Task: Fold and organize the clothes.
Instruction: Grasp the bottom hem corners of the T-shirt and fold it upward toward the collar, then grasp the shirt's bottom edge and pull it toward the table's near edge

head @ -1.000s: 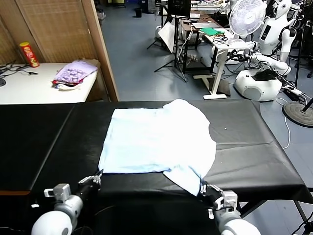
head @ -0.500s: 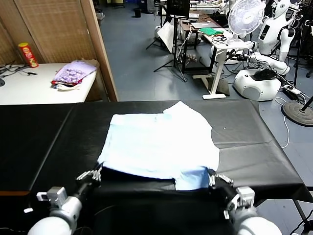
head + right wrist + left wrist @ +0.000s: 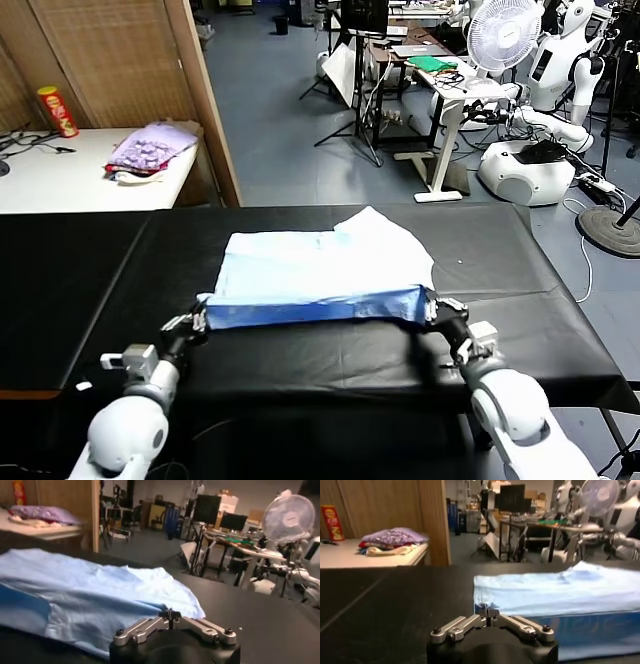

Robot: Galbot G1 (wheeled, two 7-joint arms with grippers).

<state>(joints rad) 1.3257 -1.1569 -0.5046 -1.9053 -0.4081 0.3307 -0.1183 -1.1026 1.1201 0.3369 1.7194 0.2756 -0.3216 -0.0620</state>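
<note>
The clothes are one pale light-blue T-shirt [image 3: 320, 265] spread on the black table [image 3: 520, 300]. Its near hem is raised off the table and hangs as a darker blue band [image 3: 310, 308] between my two grippers. My left gripper [image 3: 198, 322] is shut on the hem's left corner, and in the left wrist view its fingertips [image 3: 490, 614] pinch the cloth [image 3: 560, 592]. At the right corner my right gripper [image 3: 432, 308] is shut on the hem. The right wrist view shows the fabric [image 3: 90, 605] running into that gripper [image 3: 170, 614].
A purple patterned cloth pile [image 3: 152, 148] and a red can [image 3: 60, 110] sit on a white side table at the back left, beside a wooden screen [image 3: 205, 90]. Beyond the table are a fan [image 3: 505, 35], desks and a white robot [image 3: 560, 60].
Both grippers have moved away from my body with the shirt's near hem, lifting it from the table's front edge up over the lower part of the shirt.
</note>
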